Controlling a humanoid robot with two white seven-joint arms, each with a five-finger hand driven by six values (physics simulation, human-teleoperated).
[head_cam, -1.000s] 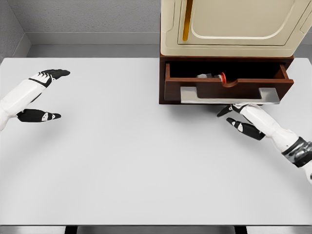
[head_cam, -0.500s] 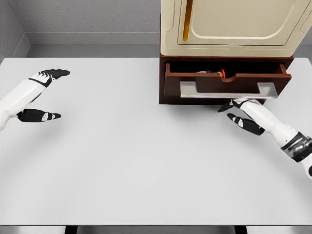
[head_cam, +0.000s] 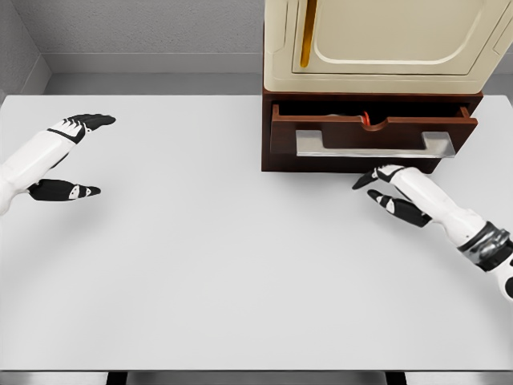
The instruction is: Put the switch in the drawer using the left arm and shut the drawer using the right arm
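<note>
**Drawer nearly shut**

The left hand [head_cam: 60, 152] rests spread by the worktop's [head_cam: 200, 273] left edge. The switch [head_cam: 367, 119], barely visible, seems inside the drawer [head_cam: 369, 138]. The right hand [head_cam: 386, 191], fingers spread, sits just before it, ready to push.

Bright, even, sharp render; faint soft shadows.

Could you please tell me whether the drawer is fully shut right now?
Not quite: the drawer still juts slightly from the cabinet, its top gap showing.

Simulated test bench, plain white table [head_cam: 200, 265], grey walls [head_cam: 144, 28], cream cabinet [head_cam: 385, 44]
</note>
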